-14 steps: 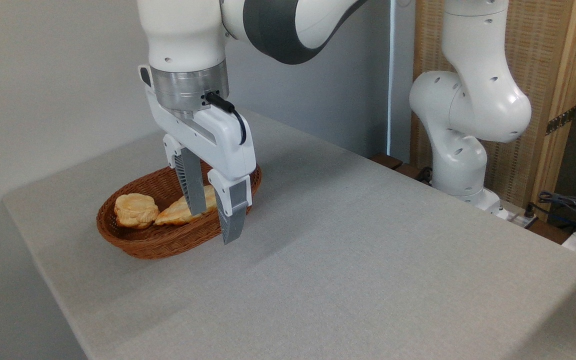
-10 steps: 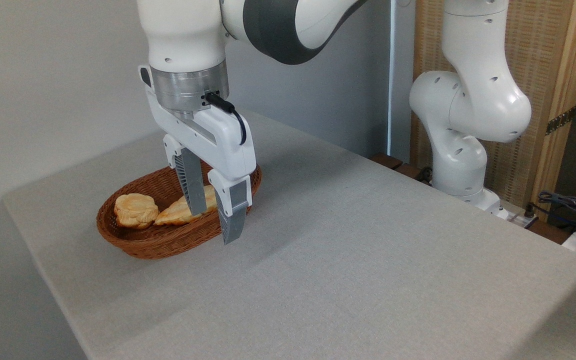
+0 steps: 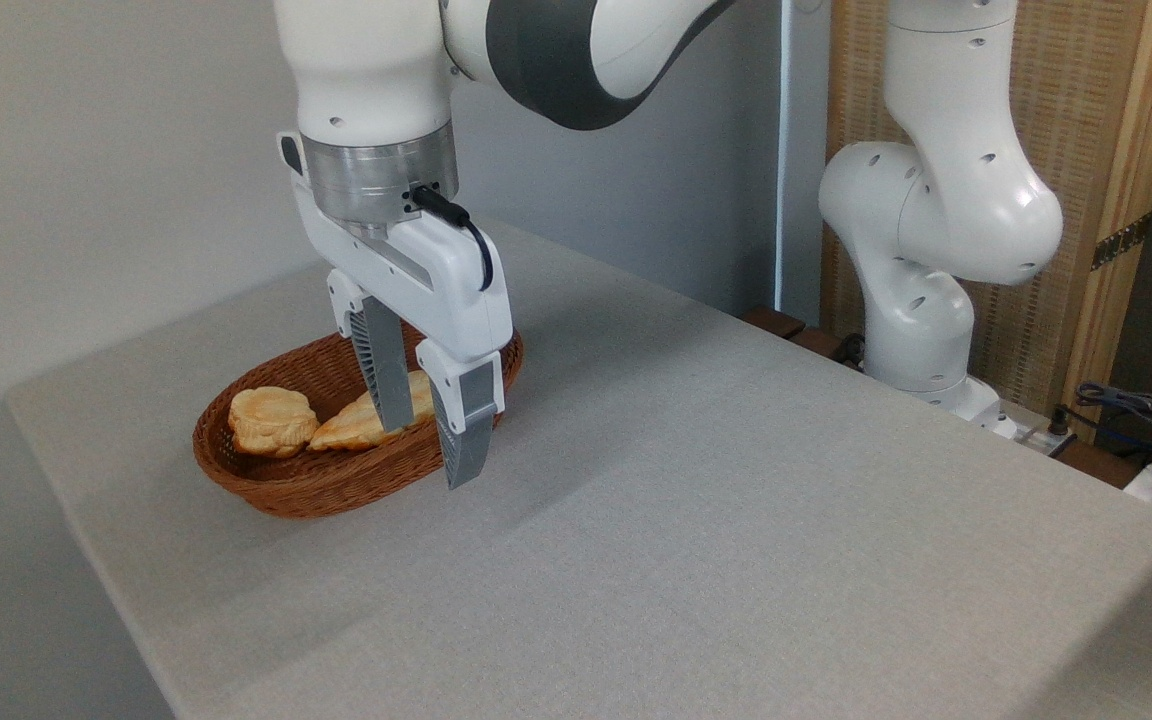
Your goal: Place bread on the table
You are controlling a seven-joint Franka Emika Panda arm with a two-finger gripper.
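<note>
Bread (image 3: 272, 421): small golden knotted bun, lying at the left end of the basket, untouched; nothing grips it
Jaws: spread apart with a clear gap between them and nothing held; both point downward
Gripper (image 3: 428, 455): hangs over the right half of the basket; one finger reads in front of the pale loaf, the other in front of the near rim; whether either tip touches anything I cannot tell from this single view
Loaf (image 3: 364, 426): longer, paler, leaf-shaped; lies in the basket between the bun and the fingers, its pointed end just beside the bun; part of it is hidden behind the nearer finger
Key relation: the bun lies to the left of the jaws, at the far end of the basket from them, with the loaf in between; the bun is roundish, so no long axis matters much for it
Basket (image 3: 316, 490): brown oval wicker; its long axis runs left to right across the picture, tilting away toward the right
Table (image 3: 736, 520): grey cloth surface; wide bare stretch to the right of the basket, where I judge the bun could be set down
Step in hand: reaching, by my reading; the grasp is not yet made
Risk: closing where the jaws stand now would likely catch only air
</note>
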